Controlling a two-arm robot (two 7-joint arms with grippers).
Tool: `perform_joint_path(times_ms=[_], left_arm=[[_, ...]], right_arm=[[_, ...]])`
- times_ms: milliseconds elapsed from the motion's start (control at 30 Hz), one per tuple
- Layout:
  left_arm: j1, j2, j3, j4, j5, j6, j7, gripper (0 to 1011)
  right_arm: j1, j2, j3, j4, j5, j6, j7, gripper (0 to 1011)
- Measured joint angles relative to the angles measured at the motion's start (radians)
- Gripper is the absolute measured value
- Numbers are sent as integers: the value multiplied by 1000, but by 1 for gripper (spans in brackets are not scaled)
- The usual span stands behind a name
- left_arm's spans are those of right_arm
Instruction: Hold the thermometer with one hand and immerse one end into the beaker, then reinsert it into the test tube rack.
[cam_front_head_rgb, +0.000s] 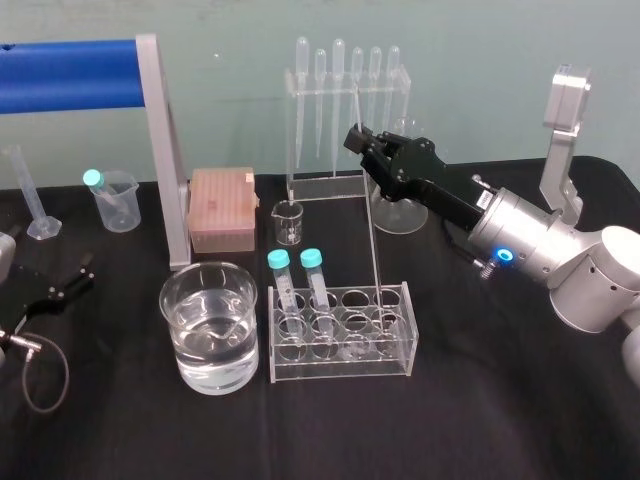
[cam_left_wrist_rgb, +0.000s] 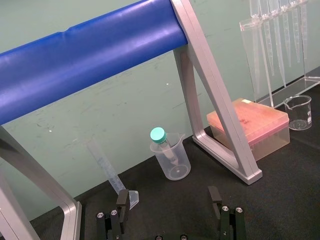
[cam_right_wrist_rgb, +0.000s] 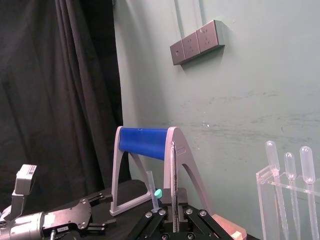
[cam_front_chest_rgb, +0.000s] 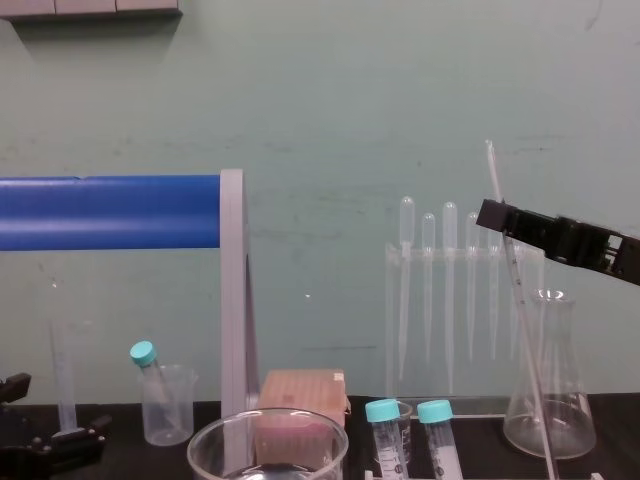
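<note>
Beside rack (cam_front_head_rgb: 404, 335) on its left: beaker (cam_front_head_rgb: 212, 368), part full | far left: left hand (cam_left_wrist_rgb: 169, 197) parked, fingers (cam_left_wrist_rgb: 122, 200) apart | above rack: right hand (cam_front_head_rgb: 362, 145) clamped on thermometer (cam_front_head_rgb: 375, 250) near top, foot seemingly in right well | we open right hand next, leaving thermometer in rack.

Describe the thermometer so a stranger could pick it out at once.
Find the clear test tube rack at the front of the black table, right of the large beaker. From its right end a thin glass rod slants up into the right tool: that is the thermometer. Unlike the bulb-topped pipettes hanging behind, it is much longer, bulbless and gripped.
</note>
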Motion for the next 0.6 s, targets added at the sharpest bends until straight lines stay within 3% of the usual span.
perform_joint_path(times_ms=[233, 600], left_arm=[[0, 0, 0, 0, 0, 0, 0, 1008], [0, 0, 0, 0, 0, 0, 0, 1008]], right_arm=[[-1, 1, 1, -1, 0, 0, 0, 57], [-1, 1, 1, -2, -1, -1, -1, 339]])
